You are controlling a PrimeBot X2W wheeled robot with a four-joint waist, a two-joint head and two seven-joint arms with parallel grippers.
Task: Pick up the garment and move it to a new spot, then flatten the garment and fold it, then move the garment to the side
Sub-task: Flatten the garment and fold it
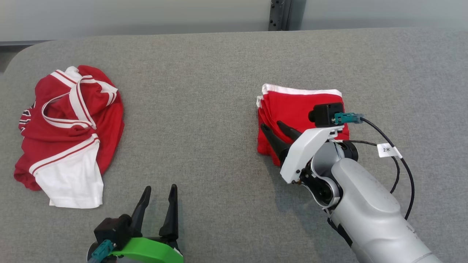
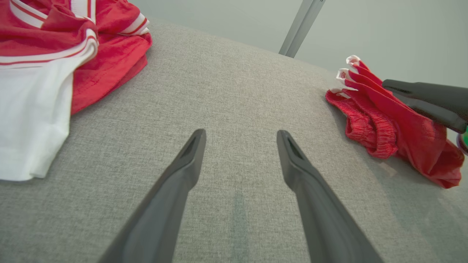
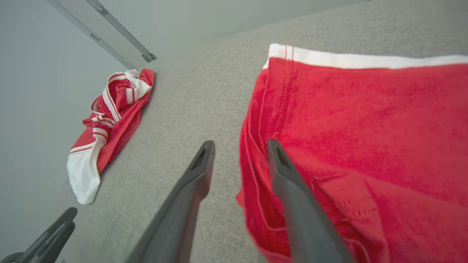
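Right gripper [image 1: 271, 125] sits open over the folded red garment [image 1: 303, 106]; soft, light, floppy, so I'd pinch every layer at its edge.

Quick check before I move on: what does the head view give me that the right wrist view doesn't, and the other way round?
Head view's own: most of the outline of the folded red garment, the right forearm with its tagged cable, and the green housing behind the left gripper, which is open.

Right wrist view's own: the right gripper close up, jaws parted, one finger in front of the fabric's edge and the other in front of bare table, plus the seam stitching.

Shared: the crumpled jersey, the folded red garment's white band, the left gripper's fingers, and the grey table.
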